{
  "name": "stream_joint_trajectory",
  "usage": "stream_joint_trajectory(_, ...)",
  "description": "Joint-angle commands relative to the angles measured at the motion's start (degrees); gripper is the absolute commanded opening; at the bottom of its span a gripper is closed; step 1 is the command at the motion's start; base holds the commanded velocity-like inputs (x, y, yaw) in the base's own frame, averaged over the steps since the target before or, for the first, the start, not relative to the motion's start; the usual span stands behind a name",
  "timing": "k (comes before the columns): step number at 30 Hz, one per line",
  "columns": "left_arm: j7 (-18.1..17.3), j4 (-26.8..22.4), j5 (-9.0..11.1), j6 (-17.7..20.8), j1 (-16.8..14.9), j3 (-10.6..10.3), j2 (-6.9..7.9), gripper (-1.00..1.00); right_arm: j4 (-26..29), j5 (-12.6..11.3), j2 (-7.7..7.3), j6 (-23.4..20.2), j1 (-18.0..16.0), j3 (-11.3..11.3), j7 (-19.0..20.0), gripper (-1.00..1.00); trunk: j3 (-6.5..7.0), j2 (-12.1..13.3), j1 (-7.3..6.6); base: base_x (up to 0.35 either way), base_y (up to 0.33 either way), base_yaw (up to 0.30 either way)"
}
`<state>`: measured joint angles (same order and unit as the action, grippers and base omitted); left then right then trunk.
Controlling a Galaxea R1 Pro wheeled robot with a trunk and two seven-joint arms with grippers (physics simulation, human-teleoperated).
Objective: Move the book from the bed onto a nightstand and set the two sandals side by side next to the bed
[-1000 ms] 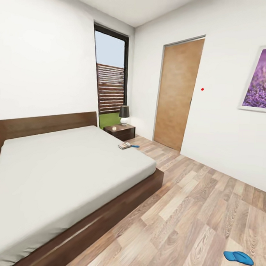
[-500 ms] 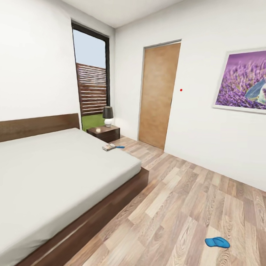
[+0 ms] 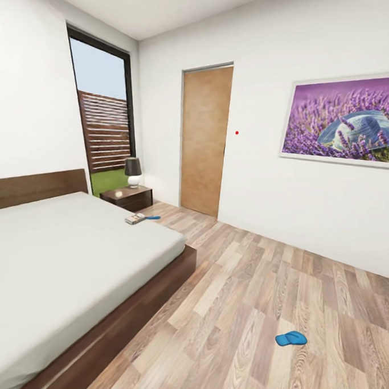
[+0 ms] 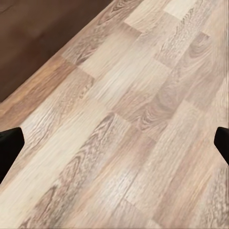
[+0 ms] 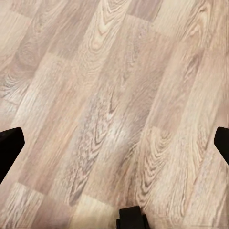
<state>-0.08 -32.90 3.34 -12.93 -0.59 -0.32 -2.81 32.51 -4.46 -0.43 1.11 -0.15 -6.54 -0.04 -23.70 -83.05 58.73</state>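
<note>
Sandal [image 3: 291,338], the nearer of the two, lay on the floor [image 3: 239,311] at lower right of the head frame, well apart from the bed [image 3: 59,267]. Over the last second it had slid left and up in that frame, as had the door [image 3: 204,139] and the picture [image 3: 344,119]: the camera had swung right, not the things. That suggested the robot was turning toward this sandal first. Both wrist views showed bare planks; the left fingers [image 4: 9,145] and the right fingers [image 5: 9,143] stood wide apart at the frame edges, grasping nothing. Further back, at the bed's far corner, the book [image 3: 134,218] lay on the mattress, with what was probably the second sandal [image 3: 153,217] just beside it, too small to tell whether they touched. Beyond stood the nightstand [image 3: 127,198] with a lamp [image 3: 133,171], then the window [image 3: 101,121].
</note>
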Motion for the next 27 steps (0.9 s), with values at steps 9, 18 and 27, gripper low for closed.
stream_joint_trajectory(9, 0.0, 0.0, 0.3, -0.2, 0.0, 0.0, 0.0, 1.0, 0.0, -0.6, -0.09, 0.1, 0.0, 0.0, 0.0, 1.0, 0.36, 0.0, 0.0, 0.0, 0.0, -0.282)
stream_joint_trajectory(18, 0.0, 0.0, 0.3, -0.2, 0.0, 0.0, 0.0, 1.0, 0.0, -0.6, -0.09, 0.1, 0.0, -0.1, 0.0, 1.0, 0.77, 0.0, 0.0, 0.0, 0.0, -0.282)
stream_joint_trajectory(27, 0.0, 0.0, 0.3, -0.3, 0.0, 0.0, 0.08, 1.0, 0.0, -0.6, -0.11, 0.1, 0.0, -0.1, 0.0, 1.0, 1.18, 0.0, 0.0, 0.0, 0.0, -0.282)
